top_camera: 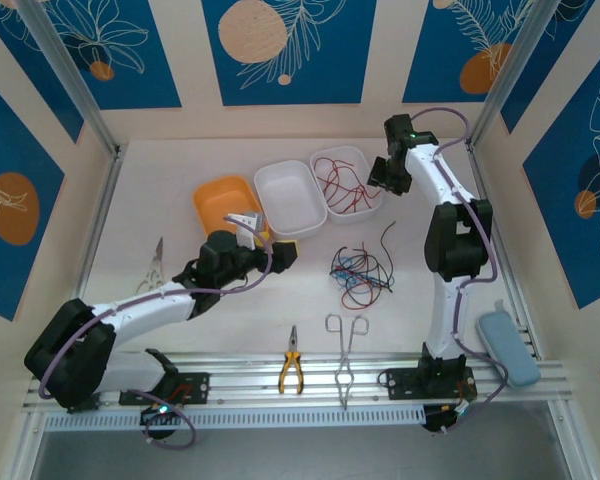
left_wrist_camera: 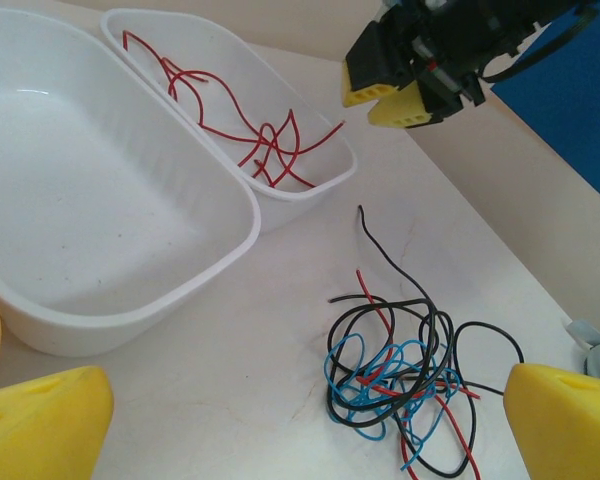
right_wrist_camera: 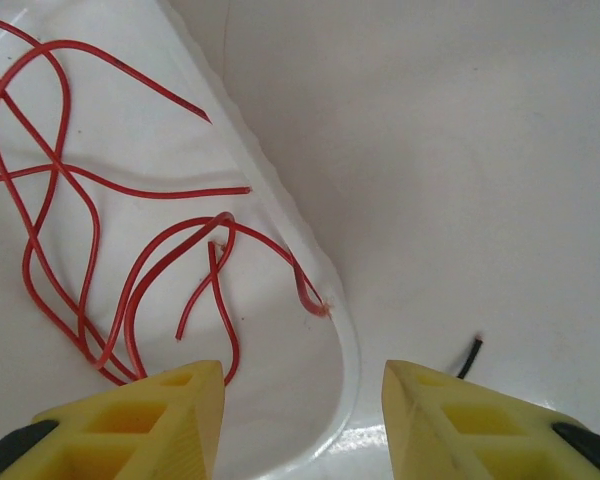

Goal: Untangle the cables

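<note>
Knot of thin black, blue, red cables [left_wrist_camera: 400, 375] lies in middle of desk [top_camera: 170, 170], toward right edge, nothing touching it. Red cable strands [right_wrist_camera: 100, 230] sit in oval white plastic tray [right_wrist_camera: 345, 330] nearer far edge. My right fingers [right_wrist_camera: 300, 375] about half open, empty, over tray rim. Left fingers [left_wrist_camera: 300, 400] spread wide, empty, facing knot.

Worries:
- one red end rests on rim, so right fingers could snag it and flick it out
- pulling single strand may drag whole knot

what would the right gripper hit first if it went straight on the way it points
Probably the rim of the white tray, which lies straight ahead of the open right gripper, just beside the red cables inside it. Depth is unclear from the wrist view.
</note>
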